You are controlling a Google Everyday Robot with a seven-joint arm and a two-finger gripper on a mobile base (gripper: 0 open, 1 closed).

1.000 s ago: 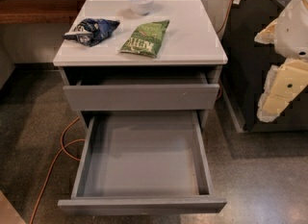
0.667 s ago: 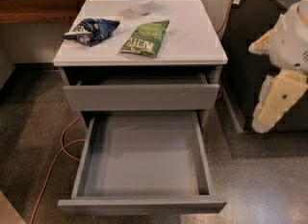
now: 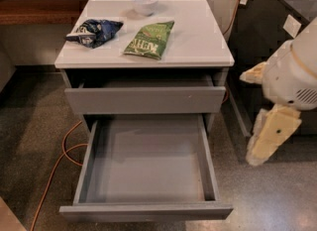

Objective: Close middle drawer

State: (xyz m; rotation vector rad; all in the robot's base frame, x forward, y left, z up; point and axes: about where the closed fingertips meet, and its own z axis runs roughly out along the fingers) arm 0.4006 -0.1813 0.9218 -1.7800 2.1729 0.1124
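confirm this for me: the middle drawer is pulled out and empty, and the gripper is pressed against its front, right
Not quite. The middle drawer is pulled out and empty, but the gripper is not pressed against its front. The camera view shows it hanging off to the right of the cabinet, beside the open drawer and clear of it, touching nothing.

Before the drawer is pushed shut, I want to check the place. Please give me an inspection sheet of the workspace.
Surface: white top, holding three items.
Job's things: middle drawer pulled far out, tray empty.
Clutter: bowl, blue bag and green bag, all on the top.
Grippers: end effector open, in the air right of the middle drawer, touching nothing.
Cables: orange cable on the floor, left of the middle drawer.
Surroundings: dark cabinet at right.
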